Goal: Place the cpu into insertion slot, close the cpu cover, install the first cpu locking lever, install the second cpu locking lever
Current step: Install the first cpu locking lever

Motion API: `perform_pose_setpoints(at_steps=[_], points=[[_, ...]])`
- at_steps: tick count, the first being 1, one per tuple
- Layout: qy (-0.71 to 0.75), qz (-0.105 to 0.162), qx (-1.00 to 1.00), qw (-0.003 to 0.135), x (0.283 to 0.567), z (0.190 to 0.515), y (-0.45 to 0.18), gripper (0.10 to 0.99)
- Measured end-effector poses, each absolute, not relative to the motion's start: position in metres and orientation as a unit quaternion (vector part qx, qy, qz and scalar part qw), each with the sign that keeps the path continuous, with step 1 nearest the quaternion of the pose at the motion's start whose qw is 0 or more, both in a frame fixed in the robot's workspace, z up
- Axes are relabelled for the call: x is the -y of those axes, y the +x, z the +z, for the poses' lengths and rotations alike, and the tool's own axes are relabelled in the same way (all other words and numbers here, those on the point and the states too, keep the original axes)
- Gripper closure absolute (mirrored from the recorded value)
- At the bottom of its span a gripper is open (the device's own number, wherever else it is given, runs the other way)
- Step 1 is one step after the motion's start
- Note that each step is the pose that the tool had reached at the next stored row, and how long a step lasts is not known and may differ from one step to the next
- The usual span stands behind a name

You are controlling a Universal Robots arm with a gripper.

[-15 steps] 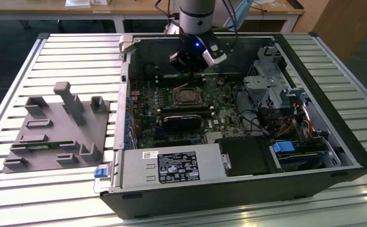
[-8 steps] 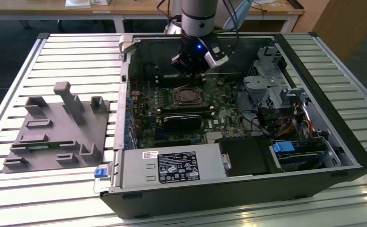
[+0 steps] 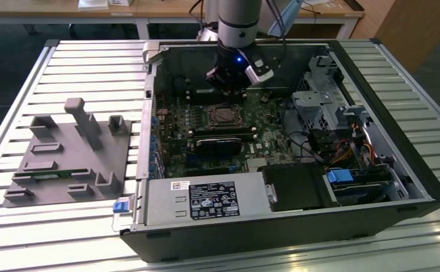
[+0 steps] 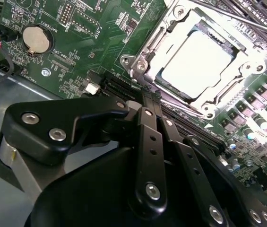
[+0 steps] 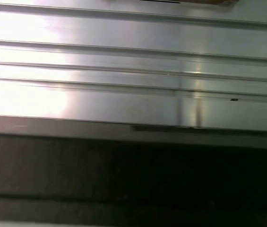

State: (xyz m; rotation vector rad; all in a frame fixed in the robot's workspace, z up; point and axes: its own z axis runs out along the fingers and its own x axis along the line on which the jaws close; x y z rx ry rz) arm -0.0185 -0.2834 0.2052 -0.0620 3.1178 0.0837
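The cpu sits in the insertion slot, with the cpu cover lying over it. Our gripper hangs just beside the socket, jaws drawn narrow and holding nothing. We judge latching is in hand: push steadily and keep off the cover's window.

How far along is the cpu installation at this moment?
The cpu already sits in the insertion slot, and the cpu cover lies closed around it. The gripper hangs close beside the socket in the second wrist view. Whether either locking lever is latched, I cannot tell.
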Motion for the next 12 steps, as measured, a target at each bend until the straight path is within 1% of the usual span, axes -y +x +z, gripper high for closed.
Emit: perform_pose_setpoints(at_steps=[12], points=[[-0.02, 0.026, -0.999, 0.011, 0.2833, 0.202, -0.0183, 0.98]])
